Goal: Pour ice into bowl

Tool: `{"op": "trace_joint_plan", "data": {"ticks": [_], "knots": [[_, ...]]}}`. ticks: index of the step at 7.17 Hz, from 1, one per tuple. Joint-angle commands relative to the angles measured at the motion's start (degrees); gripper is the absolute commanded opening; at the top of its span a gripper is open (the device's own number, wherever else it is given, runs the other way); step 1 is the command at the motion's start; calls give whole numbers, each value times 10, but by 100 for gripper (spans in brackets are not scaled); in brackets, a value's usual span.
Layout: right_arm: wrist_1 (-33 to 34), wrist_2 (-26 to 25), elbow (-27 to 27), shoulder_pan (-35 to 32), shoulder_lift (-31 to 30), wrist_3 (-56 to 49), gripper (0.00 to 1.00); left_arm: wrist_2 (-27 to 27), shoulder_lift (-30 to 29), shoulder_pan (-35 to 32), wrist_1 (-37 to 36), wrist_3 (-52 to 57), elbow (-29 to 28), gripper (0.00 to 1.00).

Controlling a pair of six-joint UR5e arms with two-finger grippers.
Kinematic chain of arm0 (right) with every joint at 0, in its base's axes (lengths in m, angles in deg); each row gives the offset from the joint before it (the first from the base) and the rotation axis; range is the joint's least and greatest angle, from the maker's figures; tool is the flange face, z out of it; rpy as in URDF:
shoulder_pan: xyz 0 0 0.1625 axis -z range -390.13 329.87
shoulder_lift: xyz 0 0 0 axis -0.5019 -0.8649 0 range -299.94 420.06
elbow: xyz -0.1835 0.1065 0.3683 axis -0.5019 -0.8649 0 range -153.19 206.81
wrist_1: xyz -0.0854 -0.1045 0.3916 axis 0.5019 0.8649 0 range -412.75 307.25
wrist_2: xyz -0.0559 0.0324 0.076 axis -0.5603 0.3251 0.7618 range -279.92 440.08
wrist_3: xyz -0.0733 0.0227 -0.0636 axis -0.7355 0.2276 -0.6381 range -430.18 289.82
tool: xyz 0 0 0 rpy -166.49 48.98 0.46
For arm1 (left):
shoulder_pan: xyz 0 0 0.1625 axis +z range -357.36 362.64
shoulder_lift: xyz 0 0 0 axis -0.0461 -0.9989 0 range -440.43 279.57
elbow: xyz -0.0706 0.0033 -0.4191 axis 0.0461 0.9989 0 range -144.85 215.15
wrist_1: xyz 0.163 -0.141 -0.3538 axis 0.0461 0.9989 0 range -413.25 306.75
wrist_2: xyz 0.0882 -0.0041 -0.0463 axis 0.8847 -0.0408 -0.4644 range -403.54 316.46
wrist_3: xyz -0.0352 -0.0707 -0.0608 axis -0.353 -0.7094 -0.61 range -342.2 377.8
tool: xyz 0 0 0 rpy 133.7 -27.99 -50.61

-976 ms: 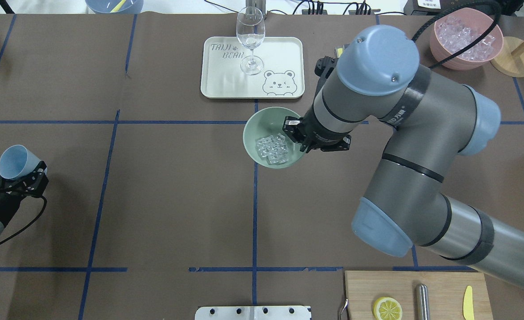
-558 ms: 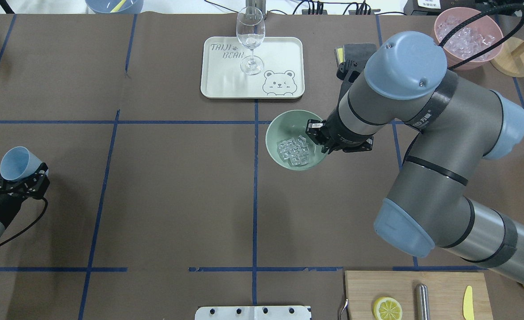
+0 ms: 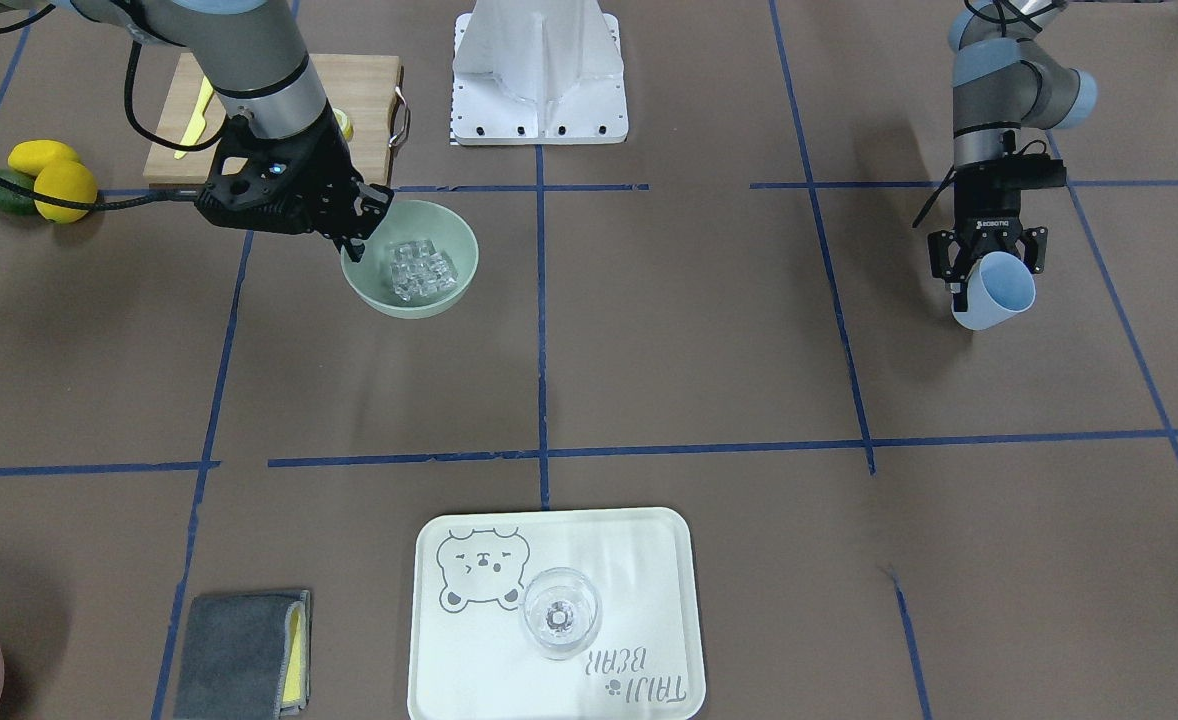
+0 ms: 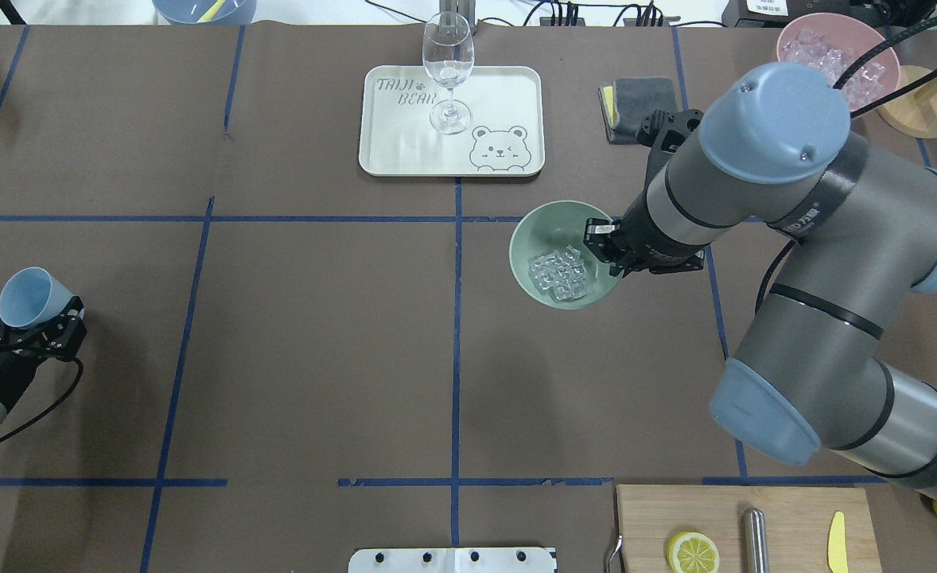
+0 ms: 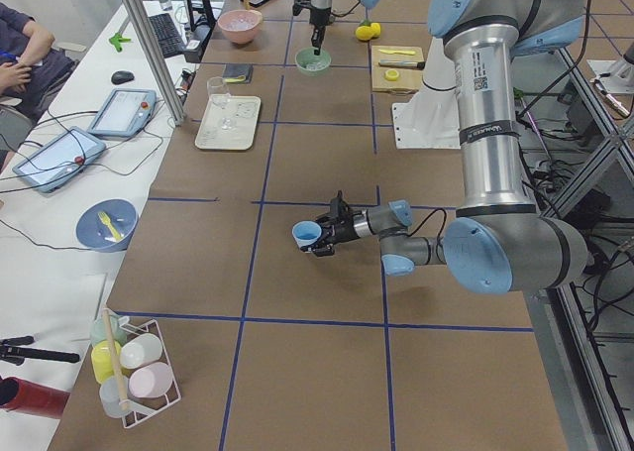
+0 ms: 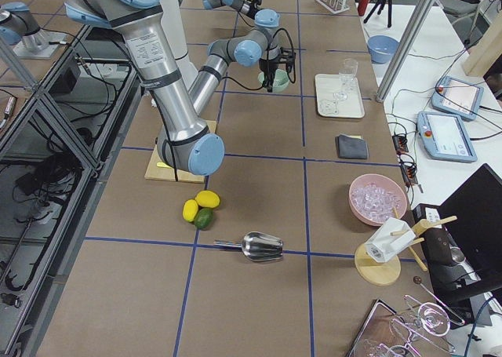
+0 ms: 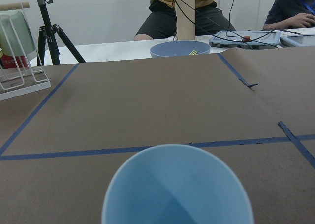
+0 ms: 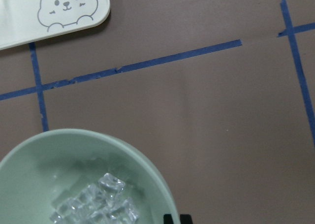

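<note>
two right fingers point(image 4: 602, 245) pinch bowl point(image 4: 535, 228) rim beside ice point(image 4: 557, 276).

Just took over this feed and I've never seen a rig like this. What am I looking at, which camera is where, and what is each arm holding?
Two robot arms work at a paper-covered table. One camera looks down from behind the robot, one faces it from across the table, two look along the table from its ends, and one rides on each wrist. The right hand pinches the rim of the green bowl, which holds the ice. The left hand grips a light blue cup that looks empty in its wrist view. Also on the table: a tray with a wine glass, a pink tub with more ice and a cutting board.
</note>
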Motion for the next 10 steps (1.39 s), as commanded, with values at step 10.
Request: {"op": "trace_joint_plan", "data": {"ticks": [10], "knots": [[-8,-6,29,-59,-150,-140,0,-134,115,-2,0,35,122,100]]}}
